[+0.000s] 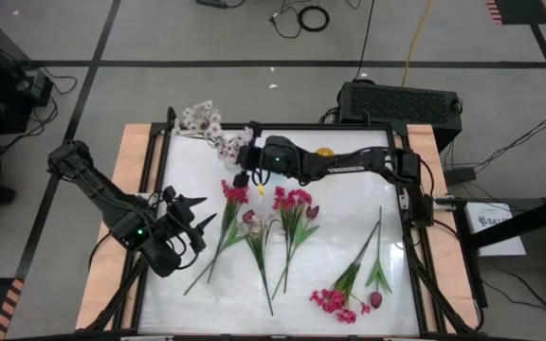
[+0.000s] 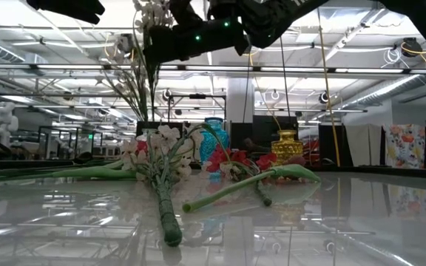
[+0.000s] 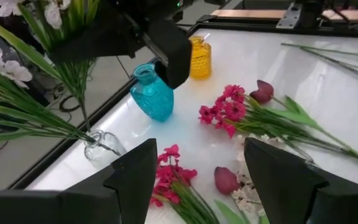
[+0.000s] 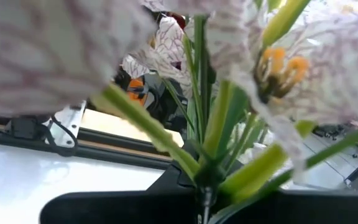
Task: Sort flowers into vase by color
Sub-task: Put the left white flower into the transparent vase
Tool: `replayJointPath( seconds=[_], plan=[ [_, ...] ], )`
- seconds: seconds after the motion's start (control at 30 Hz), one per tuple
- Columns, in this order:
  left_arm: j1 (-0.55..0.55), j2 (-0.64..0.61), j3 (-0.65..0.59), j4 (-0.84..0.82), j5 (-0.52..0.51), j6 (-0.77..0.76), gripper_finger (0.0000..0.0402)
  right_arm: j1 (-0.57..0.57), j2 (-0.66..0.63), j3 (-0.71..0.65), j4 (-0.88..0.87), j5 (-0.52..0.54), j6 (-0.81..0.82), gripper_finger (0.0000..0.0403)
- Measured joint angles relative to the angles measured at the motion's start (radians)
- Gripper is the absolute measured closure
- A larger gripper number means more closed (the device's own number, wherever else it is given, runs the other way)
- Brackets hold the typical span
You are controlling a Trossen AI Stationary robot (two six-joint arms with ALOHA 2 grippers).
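From above, the right claw (image 1: 243,156) is out over the far left part of the desk (image 1: 349,223), clenched on the stems of a white sprig (image 1: 218,140) whose blossoms spill past the far left corner, while the left claw (image 1: 195,220) hangs released over the left edge, gripping nothing; magenta clusters (image 1: 234,192) and a maroon tulip (image 1: 312,211) lie mid-desk, and another magenta cluster (image 1: 329,301) lies near the front right with a second tulip (image 1: 375,299) just beside it. At desk height, a pale sprig (image 2: 161,159) lies flat in the foreground, its green stem running toward the camera, with a turquoise vase (image 2: 214,138) and a yellow vase (image 2: 287,146) standing behind it. Through the left wrist camera, the two dark fingers (image 3: 135,180) stand wide apart and empty; ahead, a clear vase (image 3: 103,148) at the desk's edge takes the white sprig's green stems, the turquoise vase next along, the yellow one beyond. The right wrist camera is filled with streaked white petals (image 4: 328,81) and green stems pinched right at the claw
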Motion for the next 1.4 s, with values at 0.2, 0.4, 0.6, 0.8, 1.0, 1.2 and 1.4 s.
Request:
replayJointPath(
  seconds=[0.2, 0.4, 0.6, 0.8, 1.0, 1.2, 1.4],
  plan=[
    [0.000, -0.001, 0.000, -0.001, -0.010, 0.000, 0.0153, 0.000, 0.000, 0.000, 0.001, 0.008, 0.026, 0.0402],
    [0.000, -0.008, 0.000, -0.001, -0.018, 0.001, 0.0153, 0.001, -0.016, 0.000, -0.011, 0.055, 0.025, 0.0403],
    [0.000, -0.008, 0.000, -0.003, -0.021, 0.001, 0.0153, 0.014, -0.061, 0.000, -0.025, 0.055, 0.053, 0.0403],
    [0.001, -0.008, 0.000, -0.004, -0.025, 0.001, 0.0153, 0.032, -0.074, 0.000, -0.026, 0.043, 0.116, 0.0403],
    [0.000, -0.008, 0.000, -0.003, -0.025, 0.000, 0.0153, 0.033, -0.059, 0.000, -0.047, 0.021, 0.134, 0.0403],
    [0.000, -0.008, 0.000, -0.001, -0.026, 0.000, 0.0153, 0.031, -0.060, 0.000, -0.042, 0.021, 0.148, 0.0403],
    [0.000, -0.008, 0.000, 0.001, -0.030, 0.000, 0.0153, 0.014, -0.031, 0.000, -0.025, 0.022, 0.165, 0.0403]
  ],
)
